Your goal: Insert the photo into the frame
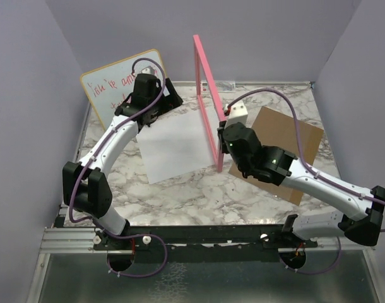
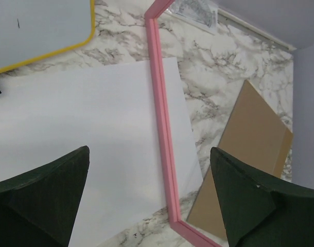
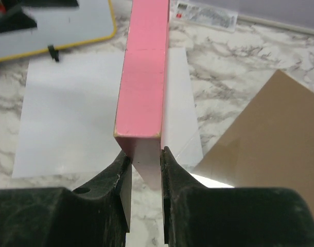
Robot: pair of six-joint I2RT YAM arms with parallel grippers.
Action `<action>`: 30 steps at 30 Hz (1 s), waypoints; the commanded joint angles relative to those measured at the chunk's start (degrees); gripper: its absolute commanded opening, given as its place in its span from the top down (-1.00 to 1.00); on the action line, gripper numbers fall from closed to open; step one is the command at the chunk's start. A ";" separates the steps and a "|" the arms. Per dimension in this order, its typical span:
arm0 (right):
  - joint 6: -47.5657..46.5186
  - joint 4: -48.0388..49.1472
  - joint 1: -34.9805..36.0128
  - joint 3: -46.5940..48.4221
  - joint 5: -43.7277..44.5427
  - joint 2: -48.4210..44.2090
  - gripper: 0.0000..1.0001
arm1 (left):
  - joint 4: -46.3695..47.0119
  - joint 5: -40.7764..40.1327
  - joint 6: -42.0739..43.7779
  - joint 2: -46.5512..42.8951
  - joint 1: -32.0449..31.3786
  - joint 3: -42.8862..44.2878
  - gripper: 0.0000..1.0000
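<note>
Where left pincer (image 2: 149,150) gapes, the photo (image 2: 95,113) lies beneath.

Had left arm (image 1: 110,142) reached forward-left, elbow folded near base, left gripper (image 2: 149,152) angled down, jaws spread wide, and right arm (image 1: 319,180) stretched high toward centre, right gripper (image 3: 145,159) pinched tight on the frame (image 3: 144,67) near end.

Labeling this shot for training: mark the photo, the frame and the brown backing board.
photo (image 1: 173,148), top view, middle of its white back.
frame (image 2: 162,128), left wrist view, pink side rail.
backing board (image 1: 278,129), top view, bare brown face.
</note>
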 commanded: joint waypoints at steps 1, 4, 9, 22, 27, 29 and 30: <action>5.51 -8.30 4.84 2.15 2.03 3.31 0.98 | -0.35 9.79 0.37 0.67 1.56 5.34 -0.98; 4.45 -8.28 6.99 2.37 2.86 5.57 0.99 | -0.30 12.19 -2.29 2.07 1.87 8.45 -0.98; 2.81 -7.38 8.80 3.44 3.24 8.71 0.99 | 2.77 8.10 -10.25 1.75 3.86 9.54 -0.98; 1.85 -8.36 11.33 8.01 2.54 14.46 0.96 | 12.86 15.68 -13.58 3.70 4.14 12.91 -0.98; -0.60 -8.61 12.14 10.52 3.05 17.25 0.93 | 7.66 14.60 -10.53 5.97 4.14 15.52 -0.96; -1.77 -8.84 12.60 11.96 3.80 19.28 0.92 | 4.02 13.75 -9.00 7.56 4.14 17.01 -0.86; -2.43 -8.91 12.80 12.61 4.18 20.03 0.91 | 2.92 13.09 -8.21 7.91 4.14 17.38 -0.75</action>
